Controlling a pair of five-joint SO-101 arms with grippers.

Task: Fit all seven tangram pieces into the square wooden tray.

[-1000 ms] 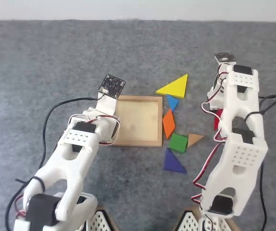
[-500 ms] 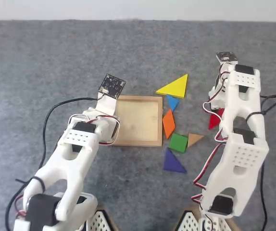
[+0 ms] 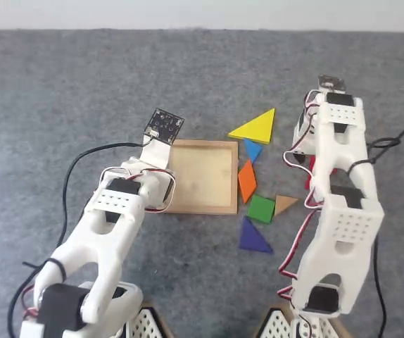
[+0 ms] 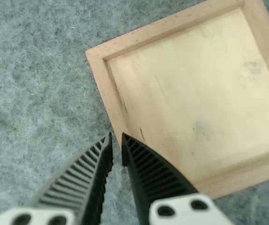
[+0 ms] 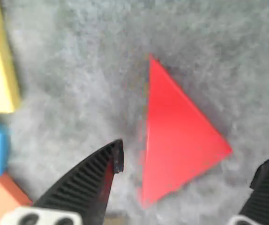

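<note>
Between the wide-open jaws of the right gripper (image 5: 191,159) lies the red triangle (image 5: 179,145), unheld, long edge near one jaw, crosswise to their closing line.

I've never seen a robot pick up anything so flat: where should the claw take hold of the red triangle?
Probably from straight above, pinching two of its thin side edges. The red triangle lies flat on the carpet, so only its edges offer a hold, and the open right claw has a finger on either side.
</note>
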